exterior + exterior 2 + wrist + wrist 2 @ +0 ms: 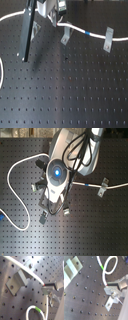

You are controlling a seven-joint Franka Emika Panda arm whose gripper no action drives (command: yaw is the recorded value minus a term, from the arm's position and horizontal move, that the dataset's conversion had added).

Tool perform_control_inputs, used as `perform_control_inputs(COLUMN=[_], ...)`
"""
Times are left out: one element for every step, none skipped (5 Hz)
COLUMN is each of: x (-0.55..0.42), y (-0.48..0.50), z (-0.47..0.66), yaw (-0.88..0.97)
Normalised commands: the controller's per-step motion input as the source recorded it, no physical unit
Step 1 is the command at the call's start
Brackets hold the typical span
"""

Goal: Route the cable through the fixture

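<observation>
The white cable [75, 27] runs across the black perforated board. In the first exterior view it goes from the first exterior view's upper left, behind the arm, past a blue band [88, 33], to a metal fixture [108, 40] on the right. My gripper [60, 21] is at the board's far side, shut on the cable just above another fixture [66, 36]. In the first wrist view the cable [27, 271] passes over a fixture [18, 279] into my fingertips [51, 285]. A loop with a green mark [37, 309] lies above. The second wrist view shows the green mark [102, 267] and the gripper [107, 286].
A third fixture [34, 30] stands by a dark bar of my hand's mount. Slack cable forms a big loop [12, 188] at the second exterior view's left. The arm's body [56, 172] covers the board's middle there. A fixture [102, 187] holds the cable on the right.
</observation>
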Motion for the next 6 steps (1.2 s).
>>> perform_control_inputs(x=[0.344, 0.298, 0.016, -0.184, -0.055, 0.055], y=[-0.251, -0.187, -0.335, -0.413, -0.297, -0.154], z=[0.03, 0.0, 0.04, -0.07, -0.11, -0.23], yaw=[0.14, 0.04, 0.03, 0.21, 0.23, 0.07])
